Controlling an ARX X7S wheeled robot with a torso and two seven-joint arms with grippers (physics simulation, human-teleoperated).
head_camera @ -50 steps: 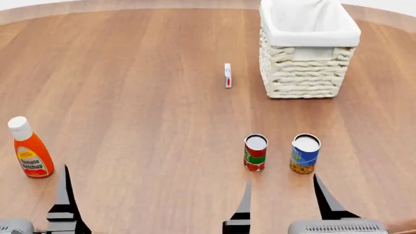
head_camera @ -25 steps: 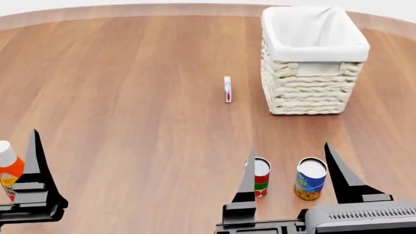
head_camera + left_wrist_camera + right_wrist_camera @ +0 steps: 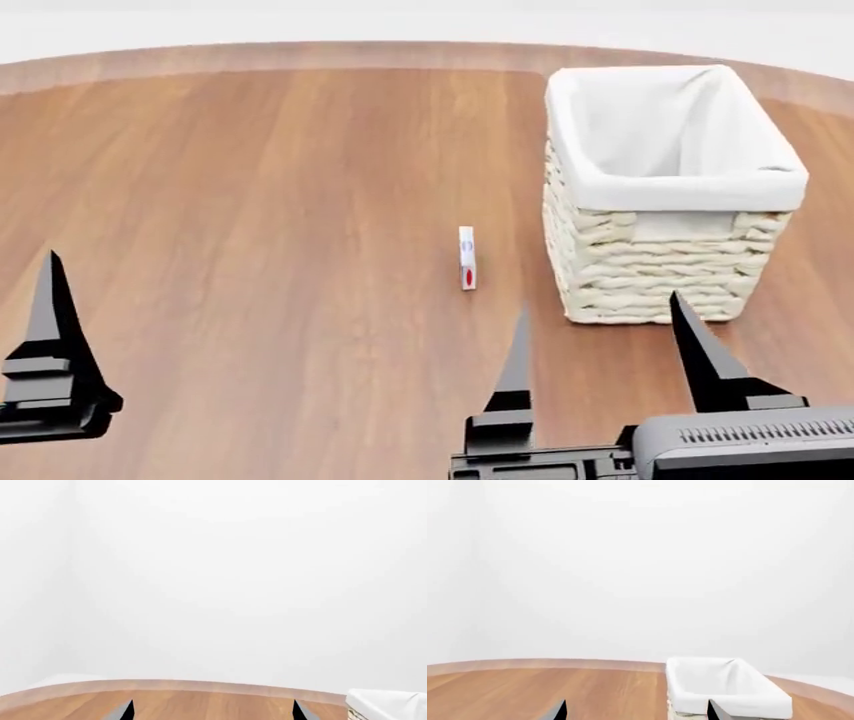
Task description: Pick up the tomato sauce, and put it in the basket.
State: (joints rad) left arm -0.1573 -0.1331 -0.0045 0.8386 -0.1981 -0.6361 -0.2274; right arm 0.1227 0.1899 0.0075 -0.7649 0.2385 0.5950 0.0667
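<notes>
The tomato sauce can is out of view in every frame. The cream wicker basket (image 3: pixel 654 272) with its white liner stands at the right of the wooden table; it also shows in the right wrist view (image 3: pixel 727 696), and its liner corner shows in the left wrist view (image 3: pixel 388 705). My right gripper (image 3: pixel 598 306) is open and empty, its fingers pointing up in front of the basket; in its wrist view (image 3: pixel 636 710) the tips stand wide apart. My left gripper (image 3: pixel 211 712) is open and empty; only one finger (image 3: pixel 51 330) shows at the head view's left edge.
A small white and red box (image 3: pixel 467 258) stands on edge just left of the basket. The round table's far edge (image 3: pixel 267 52) curves across the back, with a white wall behind it.
The head view has moved closer: the basket and small box slid down the picture, and both cans and the ketchup bottle dropped out of sight. Both grippers stay raised and open.
</notes>
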